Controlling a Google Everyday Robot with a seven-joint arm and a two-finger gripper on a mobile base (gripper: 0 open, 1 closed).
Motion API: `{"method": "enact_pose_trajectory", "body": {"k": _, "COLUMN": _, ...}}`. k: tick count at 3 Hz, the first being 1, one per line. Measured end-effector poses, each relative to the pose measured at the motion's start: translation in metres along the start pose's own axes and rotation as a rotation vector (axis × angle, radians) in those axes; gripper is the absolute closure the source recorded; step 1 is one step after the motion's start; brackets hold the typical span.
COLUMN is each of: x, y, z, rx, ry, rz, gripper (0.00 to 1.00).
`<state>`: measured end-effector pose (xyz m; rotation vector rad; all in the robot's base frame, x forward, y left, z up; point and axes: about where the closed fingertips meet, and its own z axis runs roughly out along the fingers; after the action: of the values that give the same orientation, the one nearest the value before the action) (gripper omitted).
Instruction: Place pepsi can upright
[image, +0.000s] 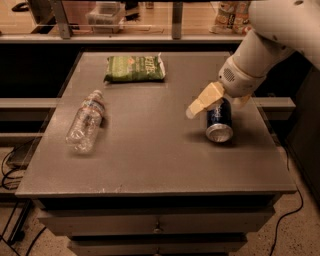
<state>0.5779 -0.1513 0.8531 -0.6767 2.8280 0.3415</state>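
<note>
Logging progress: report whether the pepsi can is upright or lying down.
Lying on its side. The pepsi can rests lengthwise on the table, one silver end facing the camera; the gripper sits at its far end.

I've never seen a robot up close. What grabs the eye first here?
The big white robot arm reaching in from the right, its gripper right by a dark-blue soda can that lies on its side on the right half of the grey table. To the left lies a clear water bottle, and a green snack bag sits at the back.
</note>
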Motion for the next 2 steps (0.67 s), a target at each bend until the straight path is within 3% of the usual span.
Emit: {"method": "enact_pose_trajectory", "body": {"k": 2, "x": -0.007, "y": 0.0015, "z": 0.0057, "rx": 0.03, "ry": -0.001, "rz": 0.018, "gripper": 0.61}}
